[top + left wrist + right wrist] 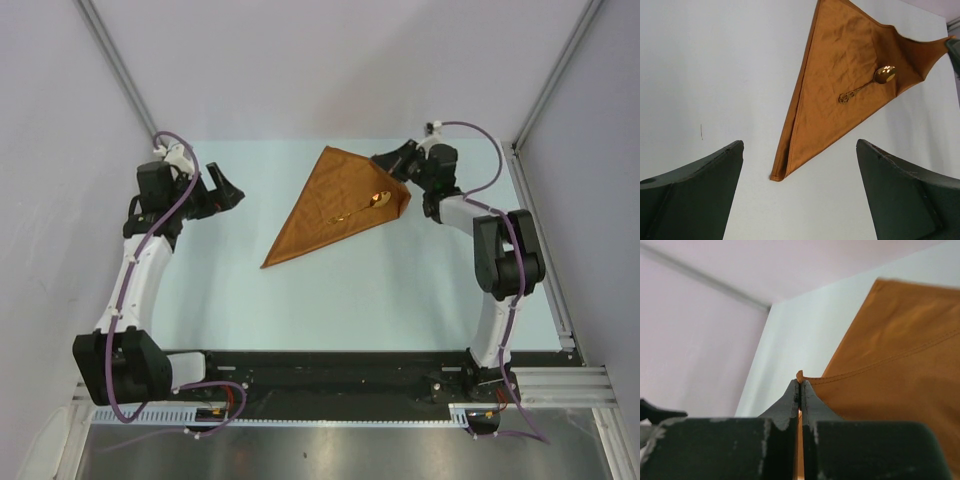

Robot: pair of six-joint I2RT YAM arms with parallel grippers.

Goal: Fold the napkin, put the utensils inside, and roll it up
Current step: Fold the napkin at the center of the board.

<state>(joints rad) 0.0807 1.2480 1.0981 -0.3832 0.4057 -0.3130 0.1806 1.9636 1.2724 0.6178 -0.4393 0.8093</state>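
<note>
The rust-orange napkin point(335, 205) lies folded into a long triangle mid-table, its sharp tip pointing toward the near left. A small gold spoon point(362, 208) rests on its right half, bowl toward the right; the left wrist view shows the napkin point(840, 75) and the spoon point(867, 85) too. My right gripper point(398, 172) is shut on the napkin's right corner point(800, 376), lifting it well off the table. My left gripper point(236, 193) hangs open at the left, apart from the cloth, its fingers point(695, 185) wide and empty.
The pale table point(230, 300) is enclosed by grey walls with metal frame rails point(545, 95) at the back corners. A black rail point(330, 385) runs along the near edge between the arm bases.
</note>
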